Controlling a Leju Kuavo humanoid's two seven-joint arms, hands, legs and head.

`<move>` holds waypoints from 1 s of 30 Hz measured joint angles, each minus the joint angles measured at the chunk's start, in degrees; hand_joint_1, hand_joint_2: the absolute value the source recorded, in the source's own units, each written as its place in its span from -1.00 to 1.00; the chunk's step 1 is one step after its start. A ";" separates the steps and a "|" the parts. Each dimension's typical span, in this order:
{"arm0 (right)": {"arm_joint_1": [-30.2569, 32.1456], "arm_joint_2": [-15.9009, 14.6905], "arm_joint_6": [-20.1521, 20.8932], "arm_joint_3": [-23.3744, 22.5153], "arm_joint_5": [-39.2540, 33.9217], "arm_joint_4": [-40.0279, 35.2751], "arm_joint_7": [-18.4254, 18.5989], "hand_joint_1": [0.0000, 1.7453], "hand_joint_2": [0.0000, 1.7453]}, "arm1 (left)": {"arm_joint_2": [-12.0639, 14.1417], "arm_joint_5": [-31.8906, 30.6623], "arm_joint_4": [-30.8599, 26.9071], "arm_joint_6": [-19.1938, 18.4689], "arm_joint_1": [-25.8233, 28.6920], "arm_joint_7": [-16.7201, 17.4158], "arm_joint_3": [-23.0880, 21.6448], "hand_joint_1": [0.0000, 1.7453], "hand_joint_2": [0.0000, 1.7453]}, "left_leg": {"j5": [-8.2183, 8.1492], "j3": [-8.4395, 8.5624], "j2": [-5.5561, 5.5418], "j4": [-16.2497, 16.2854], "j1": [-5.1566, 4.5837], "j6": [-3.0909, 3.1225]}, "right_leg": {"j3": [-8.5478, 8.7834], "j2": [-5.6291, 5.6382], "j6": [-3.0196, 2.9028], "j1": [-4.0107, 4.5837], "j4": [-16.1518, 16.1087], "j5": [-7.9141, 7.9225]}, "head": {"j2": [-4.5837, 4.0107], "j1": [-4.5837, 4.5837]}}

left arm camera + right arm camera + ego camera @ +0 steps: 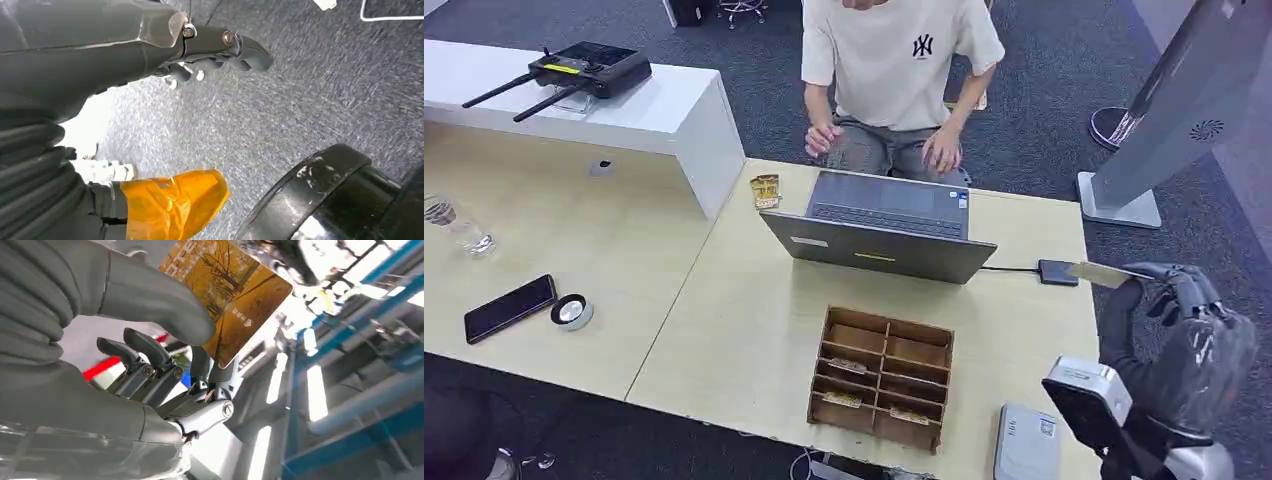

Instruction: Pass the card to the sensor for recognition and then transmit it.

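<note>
Head view, right hand (1169, 300): raised past the table's (754, 330) right edge, pinching the card (1104, 273), which lies nearly flat beside the black sensor (1058, 272).
Head view, person (894, 60): seated behind the laptop (879, 225); shirt marked "NY".
Left wrist view, left hand (210, 50): fingers extended, holding nothing, above carpet.
Right wrist view, card (232, 295): amber tree print, small white lettering unreadable, held between thumb (150, 295) and finger.

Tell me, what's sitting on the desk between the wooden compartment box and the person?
An open grey laptop sits between the wooden box and the person, seen in the head view.
</note>
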 joint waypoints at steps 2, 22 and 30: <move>1.95 0.02 0.96 -1.35 -0.87 -0.76 0.59 1.00 1.00 | -0.20 0.09 -0.11 0.31 0.57 0.13 0.68 -1.00 1.00 | 0.00 -0.01 0.00 0.00 0.00 0.00 | -0.01 0.00 0.00 0.00 0.00 0.00 | 0.00 0.00; 13.21 -0.68 11.10 -7.89 -20.42 -4.96 5.60 1.00 1.00 | -3.02 -2.19 -3.69 -0.61 5.86 1.70 10.06 -1.00 1.00 | -0.01 -0.02 0.01 0.00 0.00 0.01 | -0.01 0.01 0.01 0.00 -0.01 -0.01 | 0.00 0.00; 16.09 -2.49 13.16 -7.69 -25.35 -5.00 7.74 1.00 1.00 | -5.99 -5.38 -4.26 -2.58 7.75 0.41 16.15 -1.00 1.00 | -0.03 -0.04 0.01 0.00 -0.01 0.04 | -0.01 0.00 0.02 0.00 -0.02 -0.02 | 0.00 0.00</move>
